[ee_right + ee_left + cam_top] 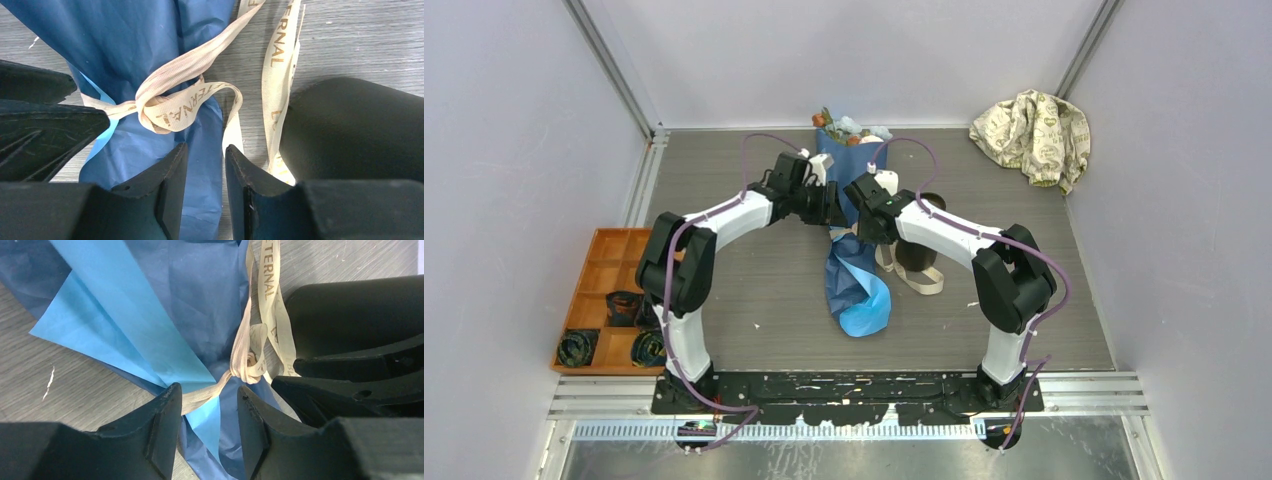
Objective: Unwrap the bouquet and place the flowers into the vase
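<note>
Top external view: the bouquet (849, 275) lies on the tabletop (754, 290), its tied waist under both arms.
Far left of the left pincer (210, 390), an orange tray (609, 236) holds dark items in several compartments. That pincer hangs released, jaws apart just short of the ribbon knot (165, 112), likely to loosen the tie. The right pincer (206, 150), narrowly parted and grasping nothing, faces the same knot. Just right of it is the vase (919, 255), without flowers (842, 127); those sit in the paper beyond both pincers.

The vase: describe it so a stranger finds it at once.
On the grey table, look right of the blue bouquet lying at the centre. The vase stands there amid loose beige ribbon, the only tall plain black cylinder.
</note>
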`<state>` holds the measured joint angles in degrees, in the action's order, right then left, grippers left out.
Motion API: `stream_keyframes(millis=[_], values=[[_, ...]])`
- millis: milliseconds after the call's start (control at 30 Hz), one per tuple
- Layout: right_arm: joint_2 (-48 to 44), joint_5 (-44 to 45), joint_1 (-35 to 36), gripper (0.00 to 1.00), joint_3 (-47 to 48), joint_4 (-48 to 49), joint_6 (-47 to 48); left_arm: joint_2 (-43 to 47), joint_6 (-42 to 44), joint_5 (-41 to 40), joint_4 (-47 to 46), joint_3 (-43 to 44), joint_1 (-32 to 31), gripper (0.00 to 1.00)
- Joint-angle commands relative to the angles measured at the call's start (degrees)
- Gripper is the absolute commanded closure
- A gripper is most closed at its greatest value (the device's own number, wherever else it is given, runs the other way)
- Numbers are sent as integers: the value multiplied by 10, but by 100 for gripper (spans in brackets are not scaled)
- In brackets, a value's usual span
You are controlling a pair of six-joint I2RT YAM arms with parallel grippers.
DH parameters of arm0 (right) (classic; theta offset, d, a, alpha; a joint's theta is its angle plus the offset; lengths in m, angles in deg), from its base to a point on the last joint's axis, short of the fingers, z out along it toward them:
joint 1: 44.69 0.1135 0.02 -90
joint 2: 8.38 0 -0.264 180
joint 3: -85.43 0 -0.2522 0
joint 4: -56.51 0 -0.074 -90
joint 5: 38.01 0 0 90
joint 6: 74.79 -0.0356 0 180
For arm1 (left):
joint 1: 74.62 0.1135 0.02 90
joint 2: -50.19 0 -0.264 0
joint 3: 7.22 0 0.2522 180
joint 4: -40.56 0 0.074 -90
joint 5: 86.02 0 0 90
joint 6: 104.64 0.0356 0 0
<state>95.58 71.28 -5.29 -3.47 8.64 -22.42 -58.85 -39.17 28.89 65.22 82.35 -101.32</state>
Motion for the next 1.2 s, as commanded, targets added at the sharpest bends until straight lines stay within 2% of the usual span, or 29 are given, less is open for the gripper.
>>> stream_keyframes(millis=[0,200,467,700,867,1167], values=[[-23,-13,1,60,-3,30,-4,-2,98,22,9,43,-4,54],[-30,-20,1,60,-14,37,-6,-47,140,82,26,80,-5,54],[-50,-17,1,60,-29,42,-7,-75,134,142,14,76,-5,57],[-42,-5,1,60,-27,44,-7,-51,142,183,16,43,-6,66],[-15,0,0,61,-13,42,-6,-69,168,215,69,63,-6,74],[25,3,-3,61,1,47,-7,-87,163,242,63,65,-6,89]])
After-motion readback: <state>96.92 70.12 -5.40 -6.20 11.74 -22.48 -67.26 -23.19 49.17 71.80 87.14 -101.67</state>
